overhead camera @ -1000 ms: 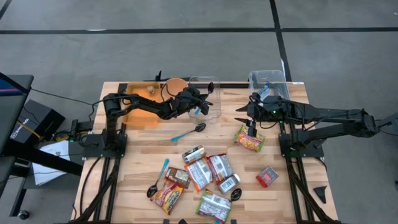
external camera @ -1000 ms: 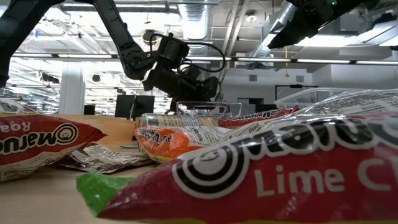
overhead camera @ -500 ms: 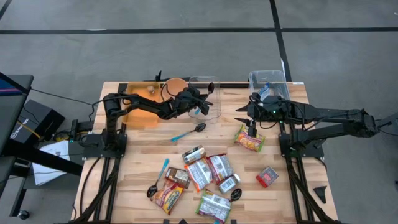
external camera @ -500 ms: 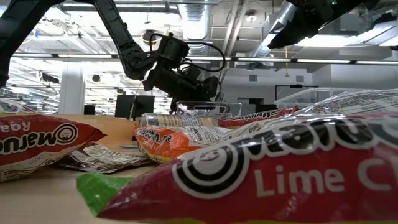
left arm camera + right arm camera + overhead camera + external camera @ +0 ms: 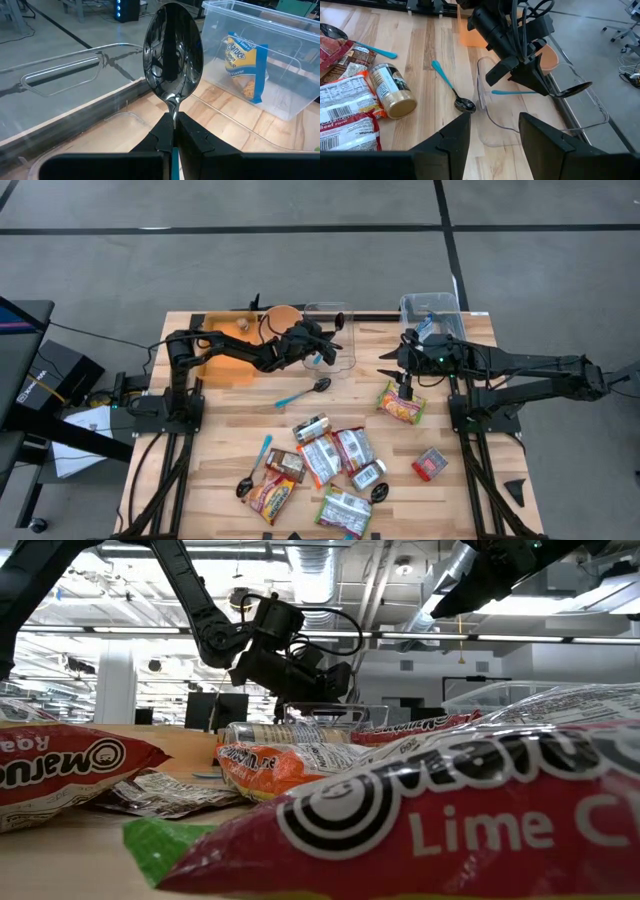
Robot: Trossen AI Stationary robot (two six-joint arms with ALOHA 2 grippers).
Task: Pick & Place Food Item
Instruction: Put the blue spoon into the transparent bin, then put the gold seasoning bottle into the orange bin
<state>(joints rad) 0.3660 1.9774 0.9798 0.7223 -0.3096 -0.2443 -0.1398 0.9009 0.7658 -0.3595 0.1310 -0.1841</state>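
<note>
While the worktop (image 5: 220,480) looks the same as a second ago, the clear bin (image 5: 330,330) sits under the left gripper (image 5: 532,85), fingers pinching a teal-handled spoon (image 5: 172,60); it could slip sideways. Right gripper (image 5: 405,385), fingers half spread, hovers over a ramen packet (image 5: 402,408)

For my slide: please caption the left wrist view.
Left gripper holds a spoon near a clear bin.
</note>
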